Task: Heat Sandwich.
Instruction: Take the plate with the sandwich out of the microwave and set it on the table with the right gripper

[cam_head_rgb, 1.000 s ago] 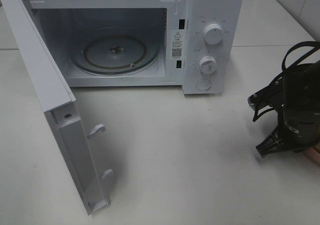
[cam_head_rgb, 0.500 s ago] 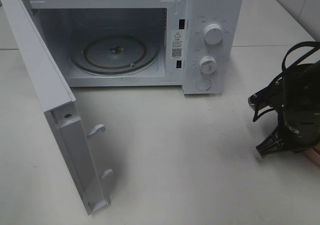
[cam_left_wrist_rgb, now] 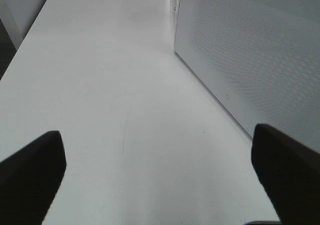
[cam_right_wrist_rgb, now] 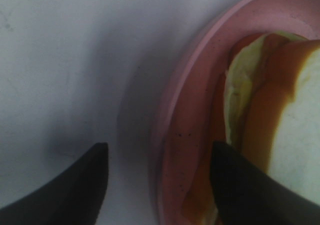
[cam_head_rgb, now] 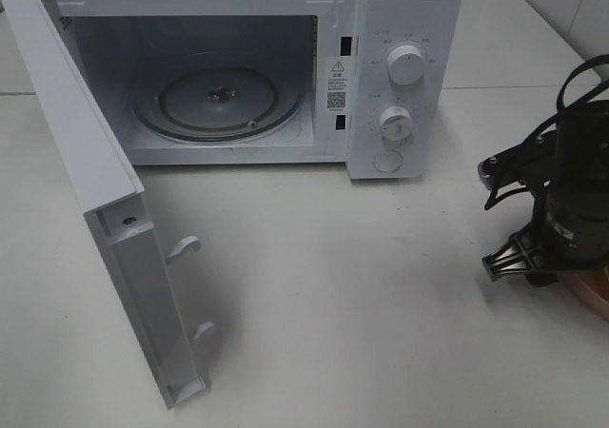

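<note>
The sandwich (cam_right_wrist_rgb: pixel 295 130), pale bread with brown and yellowish layers, lies on a round pink plate (cam_right_wrist_rgb: pixel 185 110) at the table's right edge. My right gripper (cam_right_wrist_rgb: pixel 157 185) hangs low over the plate's rim, open, with one finger outside the rim and the other by the sandwich. In the exterior high view the right arm (cam_head_rgb: pixel 561 200) covers the sandwich; only a sliver of the plate (cam_head_rgb: pixel 592 297) shows. The white microwave (cam_head_rgb: pixel 404 29) stands at the back, its door (cam_head_rgb: pixel 86 162) swung wide open. My left gripper (cam_left_wrist_rgb: pixel 160 175) is open over bare table.
The glass turntable (cam_head_rgb: pixel 219 100) inside the microwave carries nothing. The open door juts toward the table's front left. A perforated white microwave panel (cam_left_wrist_rgb: pixel 250 50) stands close beside the left gripper. The left arm is outside the exterior high view.
The right arm has shifted a little to the right and toward the table's back. A bit more of the pink plate shows beneath it.
</note>
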`<state>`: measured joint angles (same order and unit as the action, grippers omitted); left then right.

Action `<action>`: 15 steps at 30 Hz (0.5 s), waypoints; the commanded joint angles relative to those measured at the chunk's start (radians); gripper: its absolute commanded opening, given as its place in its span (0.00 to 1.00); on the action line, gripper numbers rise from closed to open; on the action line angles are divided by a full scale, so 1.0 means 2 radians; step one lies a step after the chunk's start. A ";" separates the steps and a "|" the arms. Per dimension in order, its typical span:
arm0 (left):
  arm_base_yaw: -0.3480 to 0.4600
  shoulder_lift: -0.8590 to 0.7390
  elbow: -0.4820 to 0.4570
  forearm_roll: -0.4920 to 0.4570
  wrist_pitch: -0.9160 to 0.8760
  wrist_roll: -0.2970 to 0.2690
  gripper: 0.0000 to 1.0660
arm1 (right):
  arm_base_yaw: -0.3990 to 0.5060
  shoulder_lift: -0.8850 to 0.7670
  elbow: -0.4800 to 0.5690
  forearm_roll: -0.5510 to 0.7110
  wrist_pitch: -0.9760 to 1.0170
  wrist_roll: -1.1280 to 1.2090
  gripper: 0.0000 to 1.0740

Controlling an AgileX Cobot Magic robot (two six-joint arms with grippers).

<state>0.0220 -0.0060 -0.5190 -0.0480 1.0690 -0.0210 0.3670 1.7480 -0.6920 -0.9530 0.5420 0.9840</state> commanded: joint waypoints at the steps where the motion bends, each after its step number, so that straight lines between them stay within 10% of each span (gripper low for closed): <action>1: 0.001 -0.002 0.001 -0.001 0.001 0.001 0.90 | -0.004 -0.028 -0.001 0.038 0.002 -0.047 0.64; 15: 0.001 -0.002 0.001 -0.001 0.001 0.001 0.90 | -0.004 -0.141 -0.001 0.265 -0.012 -0.278 0.74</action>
<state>0.0220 -0.0060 -0.5190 -0.0480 1.0690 -0.0210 0.3670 1.5120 -0.6920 -0.5010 0.5180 0.5300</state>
